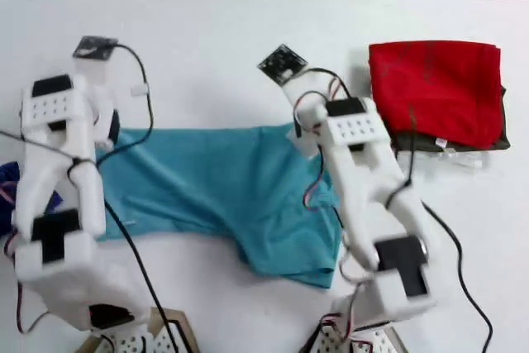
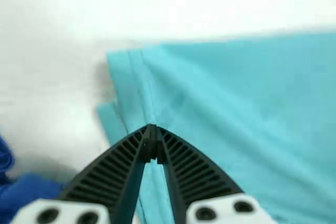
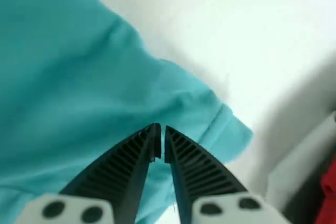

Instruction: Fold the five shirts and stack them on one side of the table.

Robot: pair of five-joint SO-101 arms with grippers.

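Roughly, two look done: the red shirt [image 1: 434,88] sits folded on a dark shirt [image 1: 496,143] at the tabletop's [image 1: 207,39] side. The teal shirt [image 1: 223,196] lies unfolded mid-tabletop, with the left pincer [image 2: 152,142] and right pincer [image 3: 160,142] each pressed together at its edge.

Teal shirt [image 1: 207,179]: cloth, matt, fine knit, stitched hem.
Red shirt [image 1: 434,88]: cloth, matt, smooth; dark cloth [image 1: 483,145] under it, matt.
Blue cloth [image 2: 21,192] beside teal shirt: matt, crumpled.
Bench [image 1: 207,31]: white, smooth, faint sheen.
Left tool [image 2: 152,135], right tool [image 3: 159,140]: black plastic, ribbed inner faces, matt.
Right arm [image 1: 364,171]: white plastic, smooth.
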